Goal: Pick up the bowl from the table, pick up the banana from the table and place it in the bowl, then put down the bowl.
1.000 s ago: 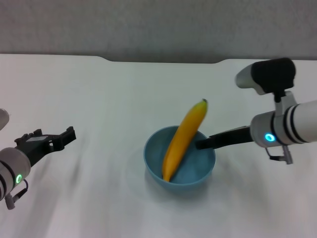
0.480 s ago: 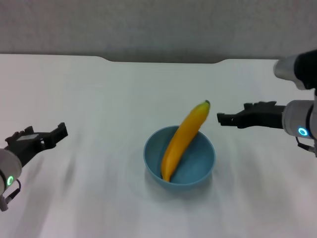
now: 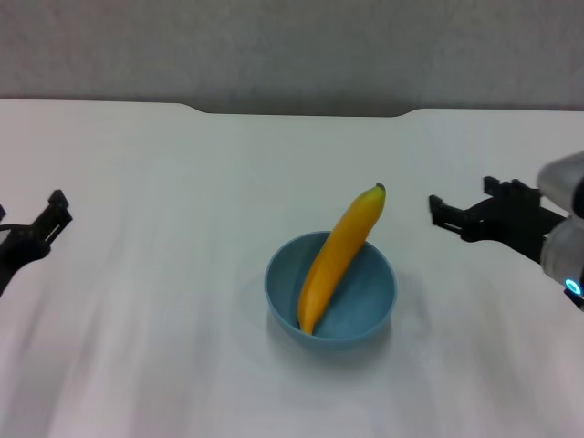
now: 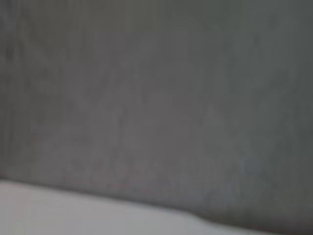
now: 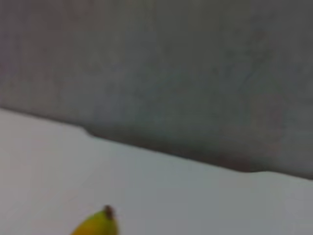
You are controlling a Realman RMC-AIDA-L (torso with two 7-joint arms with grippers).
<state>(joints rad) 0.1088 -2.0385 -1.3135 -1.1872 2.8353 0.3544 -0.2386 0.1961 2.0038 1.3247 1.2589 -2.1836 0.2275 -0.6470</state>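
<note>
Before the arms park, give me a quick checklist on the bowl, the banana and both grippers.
1. Bowl standing upright on the table: ok.
2. Banana in the bowl, leaning on the rim, tip sticking out: ok.
3. Right gripper open, holding nothing, apart from the bowl: ok.
4. Left gripper open, empty, far off at the table's left side: ok.
5. Banana steady against tipping out: cannot tell.

A bare lab bench — plain white table (image 3: 182, 182), grey wall (image 3: 292, 46) behind.
</note>
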